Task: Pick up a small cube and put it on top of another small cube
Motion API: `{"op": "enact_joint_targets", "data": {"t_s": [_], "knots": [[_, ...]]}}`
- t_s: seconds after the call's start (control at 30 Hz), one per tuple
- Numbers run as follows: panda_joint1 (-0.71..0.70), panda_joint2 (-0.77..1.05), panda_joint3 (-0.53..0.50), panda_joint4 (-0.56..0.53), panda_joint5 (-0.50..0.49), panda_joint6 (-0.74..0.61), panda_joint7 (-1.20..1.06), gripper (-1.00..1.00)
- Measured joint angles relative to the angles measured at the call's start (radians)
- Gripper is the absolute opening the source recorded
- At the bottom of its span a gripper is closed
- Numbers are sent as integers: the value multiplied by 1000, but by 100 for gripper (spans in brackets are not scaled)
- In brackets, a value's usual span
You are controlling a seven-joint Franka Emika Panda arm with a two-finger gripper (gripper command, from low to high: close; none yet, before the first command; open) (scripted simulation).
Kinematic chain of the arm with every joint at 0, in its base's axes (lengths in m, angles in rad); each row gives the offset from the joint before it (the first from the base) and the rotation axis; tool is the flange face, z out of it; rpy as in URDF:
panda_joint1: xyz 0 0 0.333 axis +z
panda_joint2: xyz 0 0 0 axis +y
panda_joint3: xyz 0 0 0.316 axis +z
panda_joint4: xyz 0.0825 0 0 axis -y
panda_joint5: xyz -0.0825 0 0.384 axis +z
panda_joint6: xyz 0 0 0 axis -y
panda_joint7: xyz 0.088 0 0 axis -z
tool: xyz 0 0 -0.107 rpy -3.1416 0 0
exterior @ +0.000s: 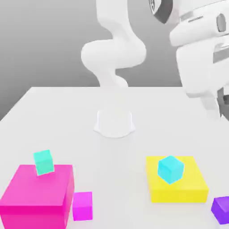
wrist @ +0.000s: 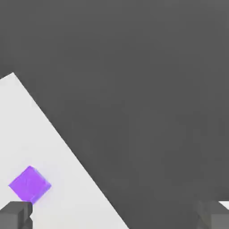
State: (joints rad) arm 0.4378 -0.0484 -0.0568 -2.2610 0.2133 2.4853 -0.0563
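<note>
purple cube [exterior: 221, 209] on desk [exterior: 67, 112], ungrasped | cyan cube [exterior: 170, 169] atop yellow block [exterior: 188, 188] | fingers [wrist: 15, 214] spread, empty | pick and stacking both remain

Four small cubes — one purple [exterior: 221, 209], one cyan [exterior: 170, 169], one teal [exterior: 44, 162], one pink [exterior: 82, 205]. Two big blocks — one magenta [exterior: 38, 196], one yellow [exterior: 177, 184]. One white desk [exterior: 67, 116], one arm [exterior: 114, 53].
</note>
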Motion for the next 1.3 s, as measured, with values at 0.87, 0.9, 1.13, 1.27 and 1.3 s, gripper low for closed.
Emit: {"op": "enact_joint_targets", "data": {"t_s": [0.87, 0.9, 1.13, 1.27, 1.3], "knots": [[146, 523, 56, 34, -216, 216, -295, -100], [146, 488, 56, 26, -216, 189, -296, -100], [-36, 251, -32, -73, -215, 57, -618, -100], [-171, 129, -117, -138, -230, 2, -837, -100], [-221, 92, -142, -157, -239, -14, -905, -100]]}}
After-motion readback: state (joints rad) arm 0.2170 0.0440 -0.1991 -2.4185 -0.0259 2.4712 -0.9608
